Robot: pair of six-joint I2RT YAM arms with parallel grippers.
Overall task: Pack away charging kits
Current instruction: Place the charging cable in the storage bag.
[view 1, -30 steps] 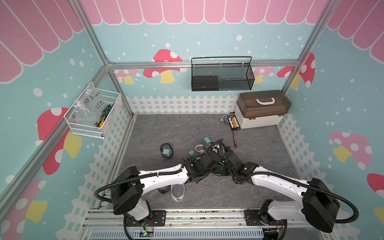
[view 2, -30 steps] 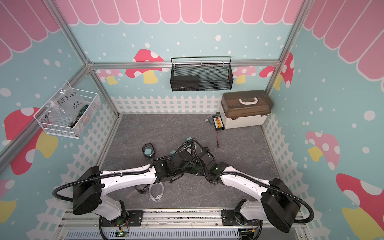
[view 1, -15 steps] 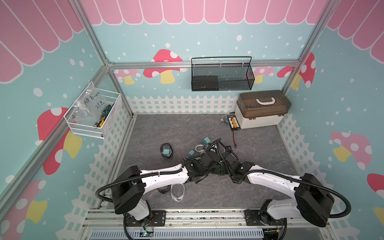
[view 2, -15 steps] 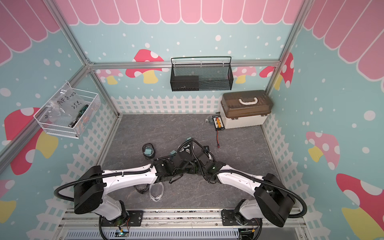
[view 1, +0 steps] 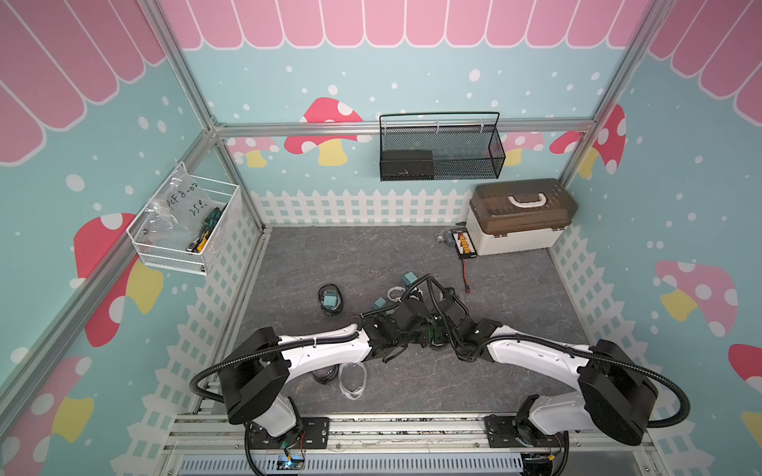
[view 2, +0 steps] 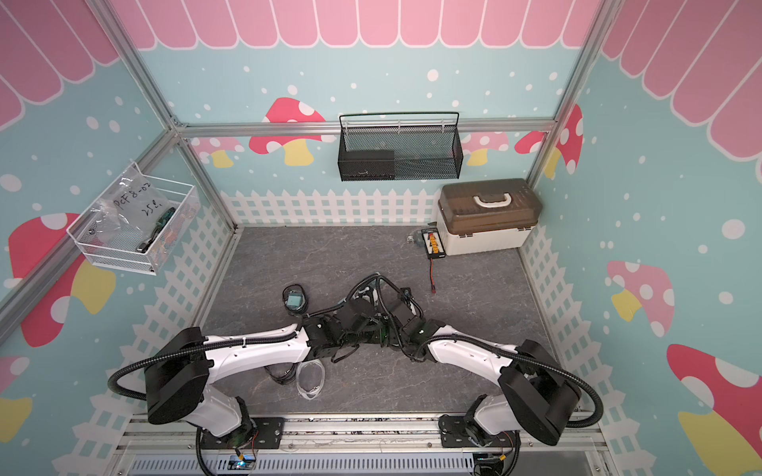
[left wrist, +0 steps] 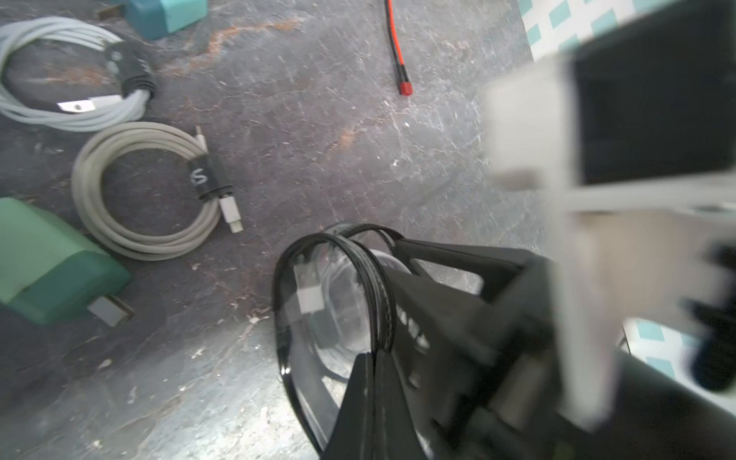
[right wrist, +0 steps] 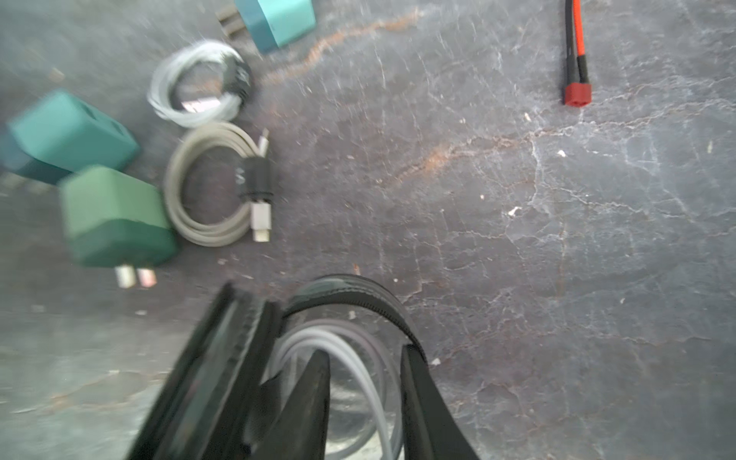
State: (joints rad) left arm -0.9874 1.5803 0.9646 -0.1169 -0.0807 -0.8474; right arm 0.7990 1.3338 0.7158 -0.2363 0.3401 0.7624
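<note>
My left gripper (left wrist: 374, 356) is shut on the rim of a black-rimmed clear pouch (left wrist: 318, 286), holding it up on edge. A white cable (right wrist: 352, 357) lies coiled inside that pouch. My right gripper (right wrist: 366, 354) reaches into it, open, with the cable's loop between its fingers. On the floor beside the pouch are a grey coiled cable (right wrist: 219, 187), a white coiled cable (right wrist: 199, 87), a green charger (right wrist: 115, 215) and two teal chargers (right wrist: 67, 135) (right wrist: 278, 20). Further left, another black-rimmed pouch (view 1: 330, 300) holds a teal charger. A clear pouch (view 1: 353, 379) lies near the front.
A beige box with a brown lid (view 1: 517, 214) stands at the back right, with a black board (view 1: 464, 243) and its red wire (view 1: 465, 276) beside it. A black mesh basket (view 1: 441, 152) hangs on the back wall. A white wire basket (view 1: 185, 230) hangs on the left wall.
My right wrist has shifted a little toward the left one, and its jaws have parted. The left arm and the pouch it holds have moved down a little.
</note>
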